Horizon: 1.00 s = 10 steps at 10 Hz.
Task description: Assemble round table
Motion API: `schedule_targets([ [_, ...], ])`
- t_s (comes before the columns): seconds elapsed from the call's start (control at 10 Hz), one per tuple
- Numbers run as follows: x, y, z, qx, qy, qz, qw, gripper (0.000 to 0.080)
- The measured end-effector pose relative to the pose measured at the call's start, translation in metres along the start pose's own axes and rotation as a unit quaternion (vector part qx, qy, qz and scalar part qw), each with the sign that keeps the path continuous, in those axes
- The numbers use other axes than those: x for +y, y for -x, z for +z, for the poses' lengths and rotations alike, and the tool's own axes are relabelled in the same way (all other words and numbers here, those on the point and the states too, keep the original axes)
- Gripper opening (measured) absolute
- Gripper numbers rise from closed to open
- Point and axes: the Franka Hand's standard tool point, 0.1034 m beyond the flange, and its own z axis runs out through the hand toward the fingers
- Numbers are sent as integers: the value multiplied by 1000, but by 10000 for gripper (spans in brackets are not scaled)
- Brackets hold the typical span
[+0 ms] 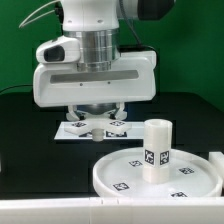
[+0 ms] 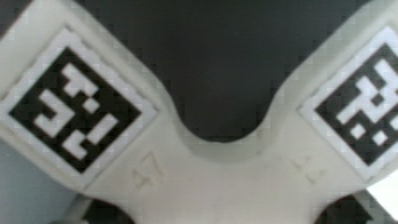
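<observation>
Three white plastic parts make up the round table, and the one in hand is the cross-shaped base piece (image 2: 199,165). In the exterior view it sits low under the arm, over the marker board (image 1: 63,131). It hangs clear of the board.

It looks stiff, light and smooth, so it is likely to slip or twist in a loose hold rather than bend. Its arms each carry a square tag (image 2: 75,100) and flare wide. The narrow waist between two arms is the better place to pinch, and the wrist view looks straight onto that waist.

The gripper (image 1: 97,112) stands with its jaws about half open, one on either side of the piece. They appear to have closed on it, though the contact itself is hidden.

Nothing here is a true container. The nearest thing is the large rimmed round disc (image 1: 118,166), which lies flat in the foreground on the black table (image 1: 25,140), well apart from the gripper. Inside its rim the short thick cylinder leg (image 1: 156,150) stands upright near the middle, tagged on its side. Nothing else is in the disc.
</observation>
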Motion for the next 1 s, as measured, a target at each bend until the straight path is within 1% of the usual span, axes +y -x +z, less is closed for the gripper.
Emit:
schedule_targets([
  [0.2,0,0,0,0,0,0,1000,452],
  [0.3,0,-1,-3,0,-1,-2,1000,452],
  [0.4,-3,-3,-24,-6,-9,-9,1000,452],
  [0.5,-10,-10,-40,-1,-12,-2,1000,452],
  [0.7,-35,-26,-56,-9,-15,4,1000,452],
  [0.8,-51,-36,-67,-12,-17,17,1000,452],
  [0.9,-57,-40,-70,-9,-18,15,1000,452],
  [1.0,-55,-39,-69,-11,-17,16,1000,453],
])
